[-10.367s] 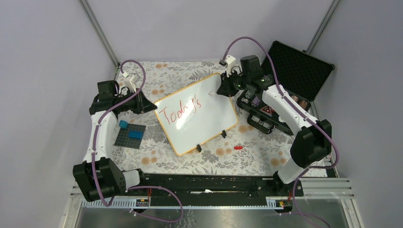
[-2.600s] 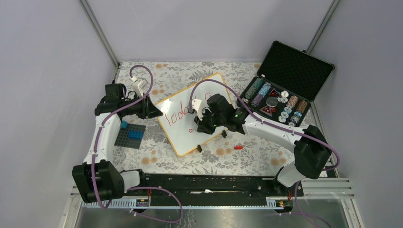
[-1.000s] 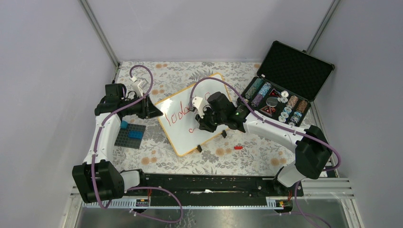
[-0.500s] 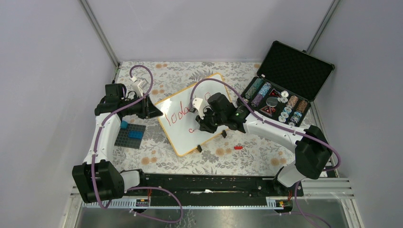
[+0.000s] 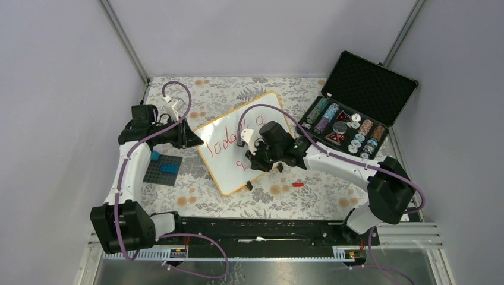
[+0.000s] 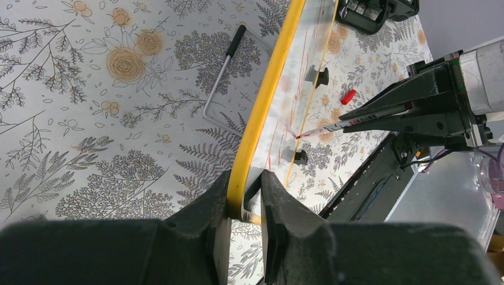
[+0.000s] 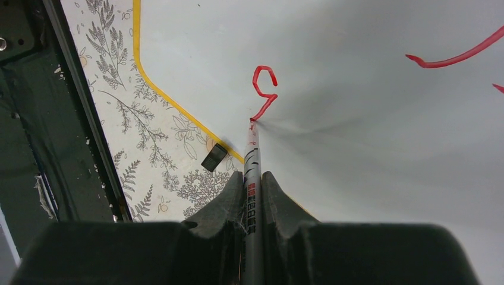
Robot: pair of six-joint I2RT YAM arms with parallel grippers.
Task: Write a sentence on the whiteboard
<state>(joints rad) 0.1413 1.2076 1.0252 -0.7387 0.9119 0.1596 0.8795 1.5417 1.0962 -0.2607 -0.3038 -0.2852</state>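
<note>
The whiteboard [image 5: 223,169] with its orange-yellow rim lies tilted mid-table, red words across its top partly hidden by the right arm. My left gripper [image 5: 191,140] is shut on the whiteboard's left rim [image 6: 257,127]. My right gripper [image 5: 252,160] is shut on a grey marker [image 7: 251,178] over the board's lower middle. The marker's red tip touches the board at the foot of a fresh red stroke [image 7: 264,92] shaped like a small hook. The marker also shows in the left wrist view [image 6: 350,120]. More red writing [image 7: 457,56] runs off the upper right.
An open black case [image 5: 356,107] with poker chips and dice stands at the back right. A grey baseplate with blue bricks [image 5: 163,169] lies at the left. A small red cap [image 5: 298,184] lies near the board's front. A bent metal rod [image 6: 221,80] lies behind the board.
My right gripper has moved well toward the front with the marker, drawing the start of a second line of writing under the first word. The left gripper has not moved.
</note>
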